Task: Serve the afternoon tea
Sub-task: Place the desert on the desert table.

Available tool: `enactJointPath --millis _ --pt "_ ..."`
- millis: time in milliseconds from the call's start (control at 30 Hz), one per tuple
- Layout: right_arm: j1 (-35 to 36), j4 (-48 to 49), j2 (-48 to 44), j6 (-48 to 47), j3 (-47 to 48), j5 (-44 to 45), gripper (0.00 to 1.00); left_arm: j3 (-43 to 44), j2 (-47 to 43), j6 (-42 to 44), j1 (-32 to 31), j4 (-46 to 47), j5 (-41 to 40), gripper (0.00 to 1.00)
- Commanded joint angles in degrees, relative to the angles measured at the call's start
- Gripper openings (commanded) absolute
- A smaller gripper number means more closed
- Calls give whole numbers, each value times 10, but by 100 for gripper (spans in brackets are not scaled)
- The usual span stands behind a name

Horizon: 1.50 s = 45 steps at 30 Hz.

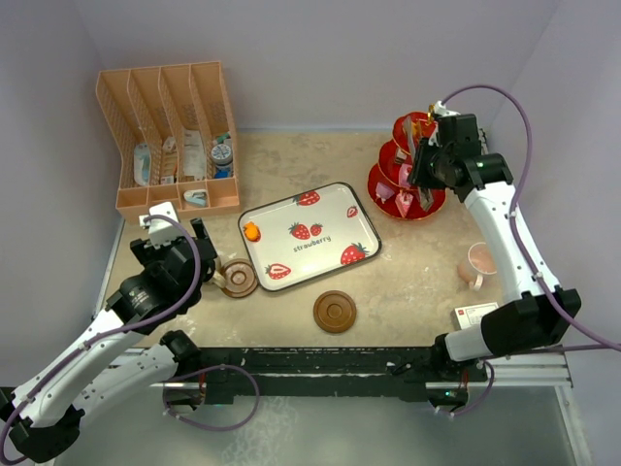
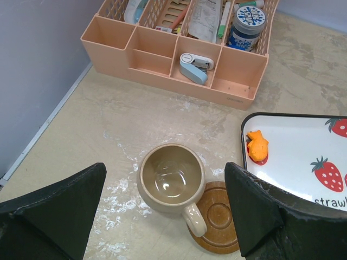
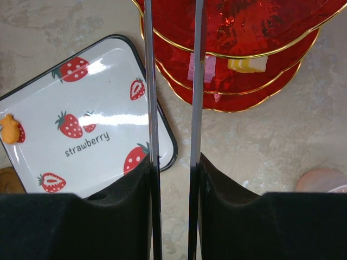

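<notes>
The strawberry tray point(image 1: 325, 209) lies in the middle of the tabletop point(image 1: 417, 272), and everything else sits around it. On its left end is one orange fish-shaped sweet point(image 1: 251, 231).

Just off the tray's near-left corner stands the tan mug point(image 2: 171, 181), upright and empty. Its handle reaches over a brown saucer point(image 2: 219, 216). I cannot tell whether the mug rests on the saucer's edge or only touches it. The left gripper point(image 1: 182, 228) hangs above the mug with its fingers point(image 2: 65, 200) spread wide on either side, touching nothing.

A second saucer point(image 1: 335, 312) lies bare just in front of the tray's near edge. The pink mug point(image 1: 478, 262) stands well off to the tray's right.

Beyond the tray's far-right corner is the red three-tier stand point(image 1: 380, 189). A pink sweet point(image 3: 200, 67) and a yellow sweet point(image 3: 246, 65) are on one of its tiers. The right gripper point(image 3: 173, 179) is up over the stand, its fingers point(image 3: 119, 200) pinching the metal tongs point(image 3: 150, 97), whose two blades run out over the red tiers.

The peach rack point(image 2: 233, 67) of stationery stands behind the tray's far-left corner.
</notes>
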Motion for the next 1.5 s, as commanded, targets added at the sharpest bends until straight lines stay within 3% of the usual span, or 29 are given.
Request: enactJointPath --millis 0,1233,1467 --pt "-3 26 -3 -11 10 -2 29 12 3 5 1 13 -3 88" --pt "-3 1 -14 -22 14 24 42 11 6 6 1 14 2 88" --pt "-3 -5 -30 -25 28 -9 42 11 5 7 1 15 3 88"
